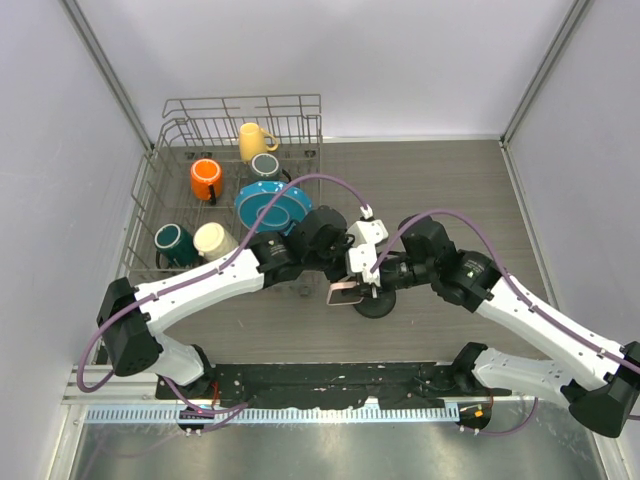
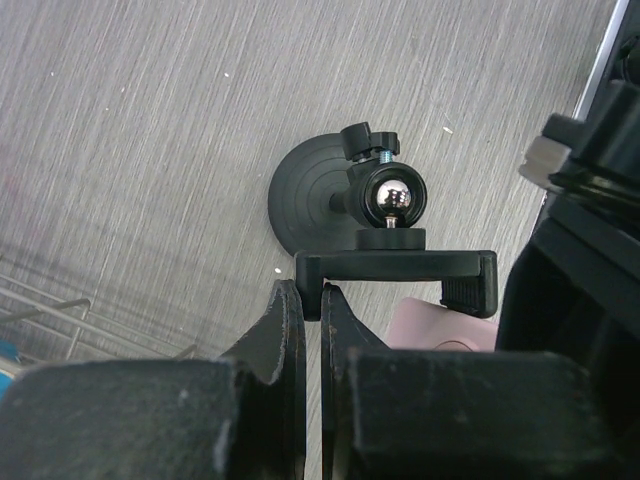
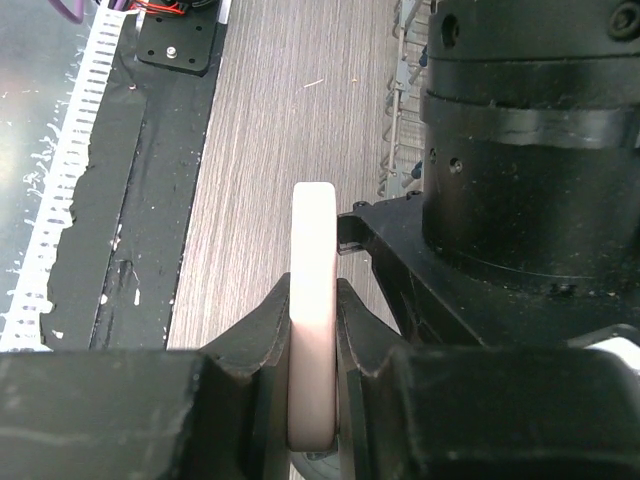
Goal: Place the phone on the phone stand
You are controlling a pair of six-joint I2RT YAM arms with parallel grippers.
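The phone stand (image 2: 330,190) stands on the table mid-front, with a round black base, a shiny ball joint and a black clamp cradle (image 2: 395,268); it also shows in the top view (image 1: 376,303). My left gripper (image 2: 311,292) is shut on the left end of the cradle. My right gripper (image 3: 312,290) is shut on the phone (image 3: 312,310), held edge-on, its pale pink case showing. The phone (image 1: 345,294) sits just left of the stand, and its pink back (image 2: 440,325) shows right under the cradle.
A wire dish rack (image 1: 225,190) stands at the back left with an orange mug (image 1: 206,179), a yellow mug (image 1: 254,140), a teal mug (image 1: 173,244), a cream mug (image 1: 215,241) and a blue plate (image 1: 270,207). White walls enclose the table.
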